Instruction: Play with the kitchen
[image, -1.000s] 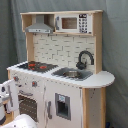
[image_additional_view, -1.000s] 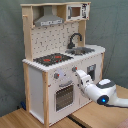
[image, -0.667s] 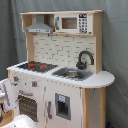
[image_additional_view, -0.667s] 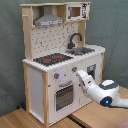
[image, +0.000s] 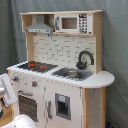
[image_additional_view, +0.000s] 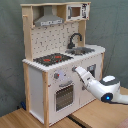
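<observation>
The kitchen (image: 65, 92) is a tall toy of pale wood and white panels, standing in both exterior views (image_additional_view: 37, 85). On top lie a black-red hob (image_additional_view: 52, 58), a grey sink (image_additional_view: 82, 50) and a black tap (image_additional_view: 75, 39). A hood (image_additional_view: 48, 20) hangs above, and a windowed oven door (image_additional_view: 64, 95) sits in the front. My gripper (image_additional_view: 76, 71) reaches in from the second exterior view's right, in the air in front of the white front panel, short of the knobs (image_additional_view: 59, 76). In the first exterior view only part of the white arm (image: 6, 92) shows at the left edge.
A toy microwave (image: 75, 22) sits on the upper shelf. The kitchen stands on a wooden floor (image_additional_view: 30, 119) before a grey curtain (image_additional_view: 112, 25). The arm's white body with a blue light (image_additional_view: 107, 92) fills the space in front of the kitchen's right half.
The gripper has risen a little in front of the kitchen's front panel. The kitchen itself has not changed.
</observation>
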